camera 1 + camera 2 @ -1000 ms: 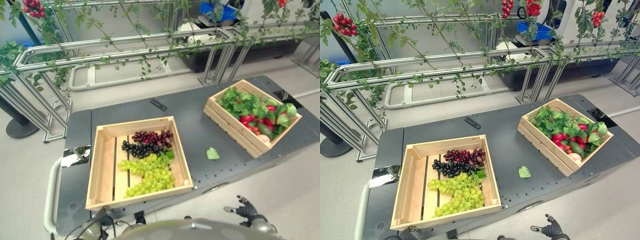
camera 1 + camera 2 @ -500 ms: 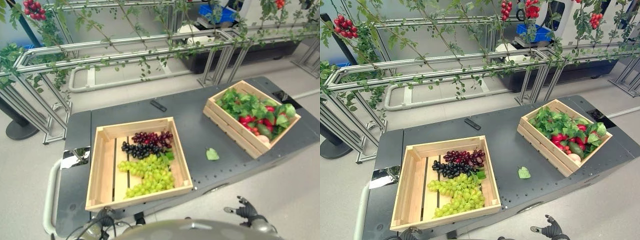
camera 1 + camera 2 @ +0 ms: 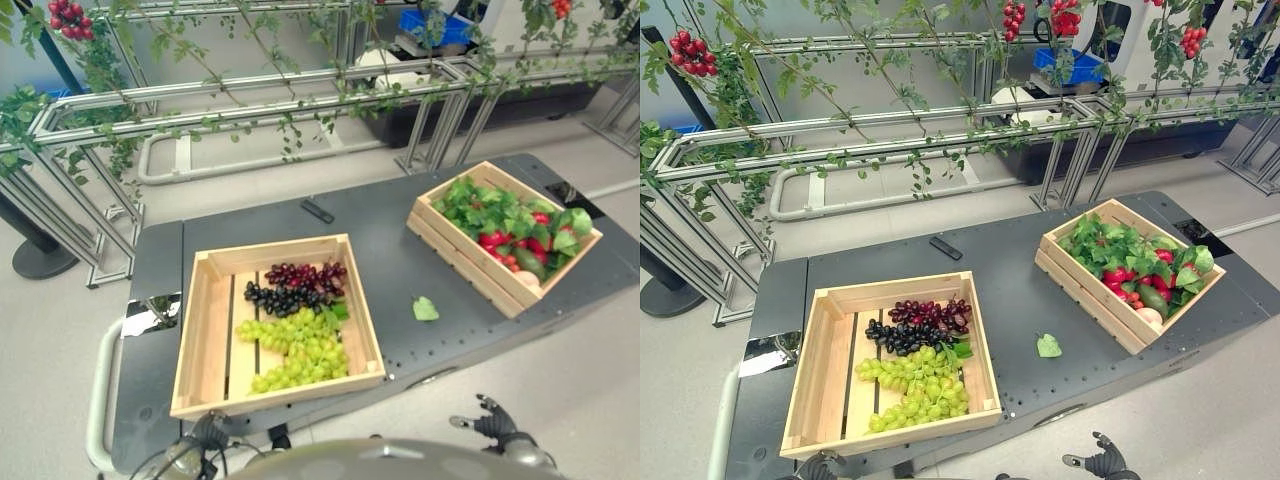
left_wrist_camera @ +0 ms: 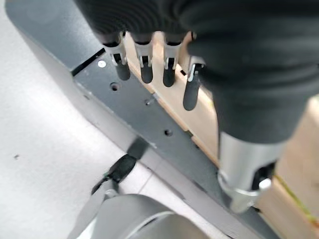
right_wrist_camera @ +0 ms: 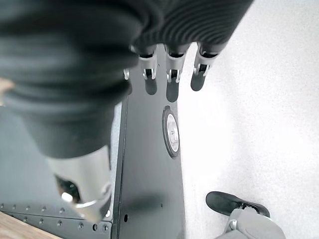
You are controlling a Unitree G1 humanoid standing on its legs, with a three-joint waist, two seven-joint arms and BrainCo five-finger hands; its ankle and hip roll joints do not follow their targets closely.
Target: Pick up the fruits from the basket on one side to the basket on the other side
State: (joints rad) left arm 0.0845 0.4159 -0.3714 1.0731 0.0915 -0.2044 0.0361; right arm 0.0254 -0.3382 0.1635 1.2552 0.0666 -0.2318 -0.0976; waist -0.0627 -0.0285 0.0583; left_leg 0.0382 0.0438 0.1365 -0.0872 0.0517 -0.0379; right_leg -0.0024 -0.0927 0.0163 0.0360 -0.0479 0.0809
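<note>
1. My left hand (image 4: 149, 64) hangs low at the tabletop's (image 3: 390, 250) near edge, fingers straight and empty, just in front of the near crate (image 3: 205, 330).
2. My right hand (image 5: 169, 74) hangs off the near edge too, fingers loose, holding nothing.
3. The grapes (image 3: 295, 345) lie in the near crate; the far crate (image 3: 450, 245), on my right, holds leafy produce.
4. I judge a good start is lifting high enough to pass the crate's front wall, then closing gently around one bunch.
5. Bare tabletop lies between the crates, apart from a stray leaf (image 3: 425, 308).

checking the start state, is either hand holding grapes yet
No, the green grapes lie in the left crate, and both the left hand and right hand hang empty.
</note>
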